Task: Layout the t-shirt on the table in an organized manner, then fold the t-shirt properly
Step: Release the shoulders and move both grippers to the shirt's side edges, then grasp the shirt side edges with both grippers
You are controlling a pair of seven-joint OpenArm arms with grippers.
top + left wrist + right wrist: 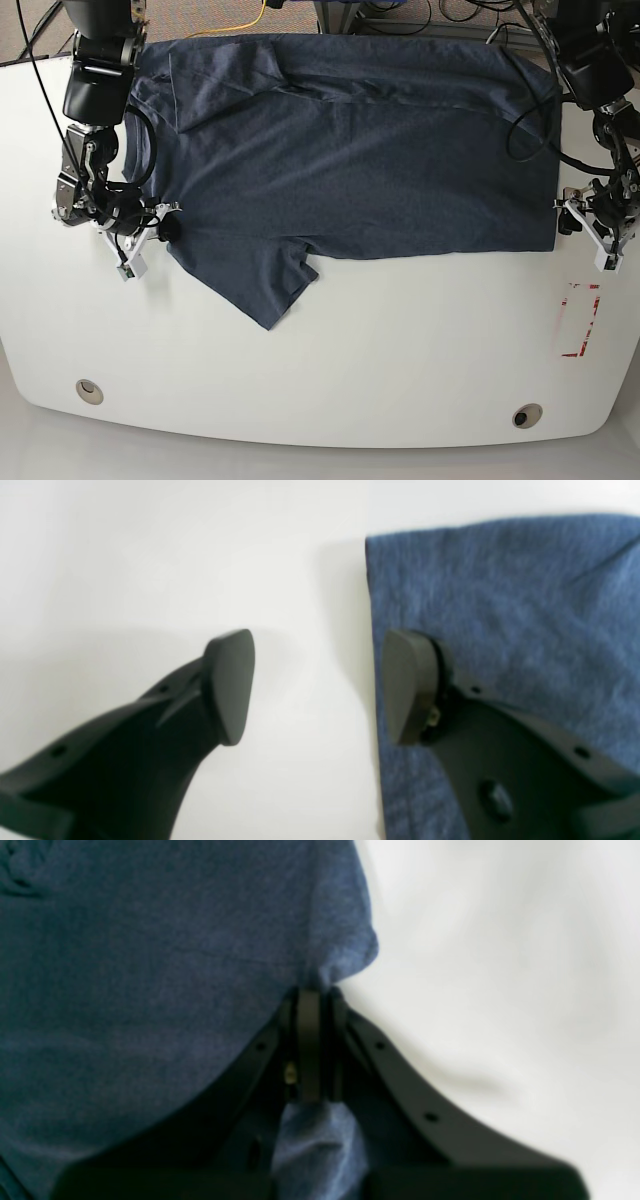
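On white table (330,380), t-shirt (350,160).

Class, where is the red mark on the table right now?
In the base view, the red mark sits near the table's right edge, just below the left gripper and the t-shirt's lower right corner.

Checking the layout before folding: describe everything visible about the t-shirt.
The t-shirt is dark navy heathered knit, spread sideways across the white table, mostly flat, its far edge folded over. One short sleeve points toward the near edge. The right gripper pinches its edge; the left gripper straddles the opposite edge, jaws open.
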